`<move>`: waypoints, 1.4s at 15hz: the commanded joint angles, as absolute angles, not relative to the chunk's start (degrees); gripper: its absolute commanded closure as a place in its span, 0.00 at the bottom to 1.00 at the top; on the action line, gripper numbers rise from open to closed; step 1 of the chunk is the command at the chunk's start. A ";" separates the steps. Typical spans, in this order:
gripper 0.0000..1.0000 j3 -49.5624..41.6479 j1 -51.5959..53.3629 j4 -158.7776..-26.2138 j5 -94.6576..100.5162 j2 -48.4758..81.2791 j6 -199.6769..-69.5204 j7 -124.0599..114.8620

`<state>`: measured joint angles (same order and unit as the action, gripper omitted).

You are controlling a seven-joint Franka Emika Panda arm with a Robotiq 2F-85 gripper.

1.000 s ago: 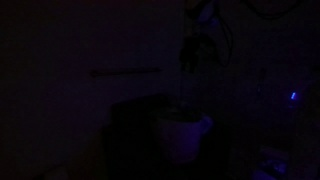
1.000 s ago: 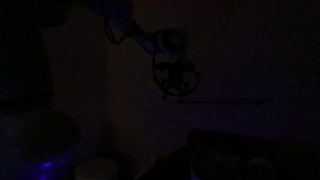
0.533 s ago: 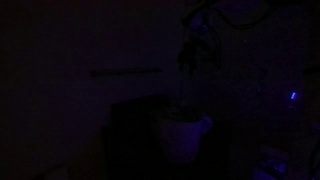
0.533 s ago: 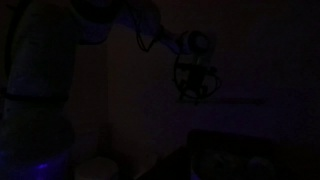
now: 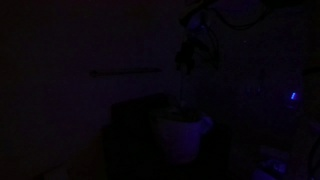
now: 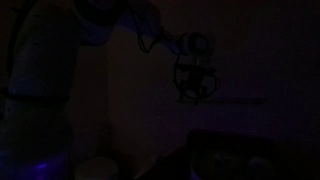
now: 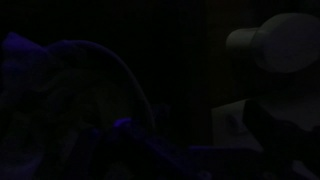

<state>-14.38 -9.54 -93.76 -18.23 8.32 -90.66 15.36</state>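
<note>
The scene is almost dark. In both exterior views my gripper (image 5: 191, 66) (image 6: 194, 96) is only a dark outline hanging in the air. It is above a pale cup-like container (image 5: 183, 136), with a gap between them. Its jaws cannot be made out, and I cannot tell whether it holds anything. In the wrist view I see a pale rounded shape (image 7: 276, 45) at the upper right, a pale block (image 7: 236, 122) below it and a curved bluish rim at the left. The fingers are lost in the dark.
A thin horizontal line (image 5: 125, 72) (image 6: 236, 100) runs along the background behind the gripper. A small blue light (image 5: 293, 97) glows at one side. A dark box-like mass (image 6: 236, 156) stands low in an exterior view. The arm (image 6: 110, 25) comes in from above.
In an exterior view the arm and gripper have swung sideways and a little lower since a second ago. Over the last half second they have kept moving.
</note>
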 commanded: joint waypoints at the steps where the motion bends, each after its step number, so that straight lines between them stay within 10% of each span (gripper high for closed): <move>1: 0.00 -12.46 -11.68 -82.85 -19.53 17.75 -90.28 11.20; 21: 0.00 -7.53 -19.25 -30.46 -17.02 66.96 -87.60 -36.40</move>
